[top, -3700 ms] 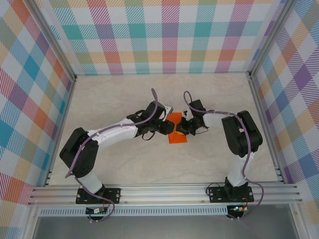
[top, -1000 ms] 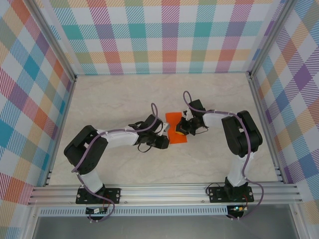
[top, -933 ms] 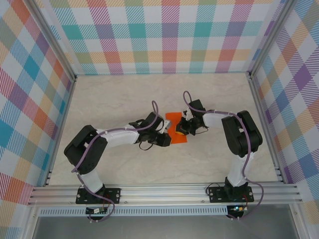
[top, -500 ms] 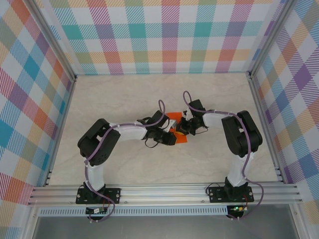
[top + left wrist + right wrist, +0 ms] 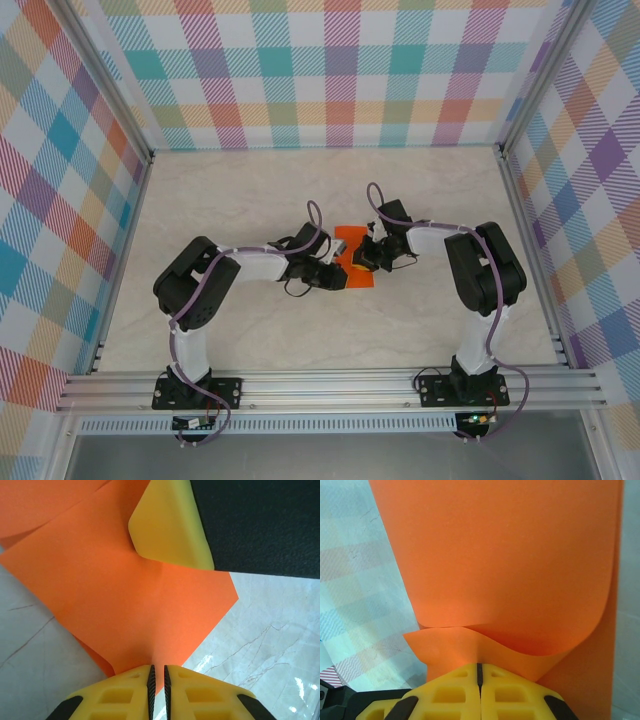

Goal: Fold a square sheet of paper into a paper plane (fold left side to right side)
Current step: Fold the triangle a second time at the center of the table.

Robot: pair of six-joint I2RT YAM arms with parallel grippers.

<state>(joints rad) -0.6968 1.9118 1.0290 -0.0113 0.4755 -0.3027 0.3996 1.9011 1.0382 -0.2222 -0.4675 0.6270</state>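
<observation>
The left gripper (image 5: 335, 272) reaches in from the left side of the worktop (image 5: 230, 190) to its middle. Its yellow fingers (image 5: 115, 700) are drawn together until only a thin slit is left between them. A pointed corner of the square sheet of paper (image 5: 352, 238) runs into that slit, but the left gripper is not yet clamped on the paper. The sheet lies between the two grippers at the centre of the worktop, well apart from every edge, with pale marbled surface on both sides of it. It is not flat: in the left wrist view one layer lifts off the worktop towards the fingers, with a second orange layer beneath it. In the right wrist view a broad flap curls up and over, and a shorter wavy edge lies in front of it. Just right of the sheet, the right gripper (image 5: 362, 262) has its fingers (image 5: 445, 695) pressed fully together, and their tips meet the paper's near edge. I cannot tell whether they pinch it or only bear on it. From above, the sheet's long axis runs from the far edge towards the near edge, leaning slightly right as it comes nearer.
</observation>
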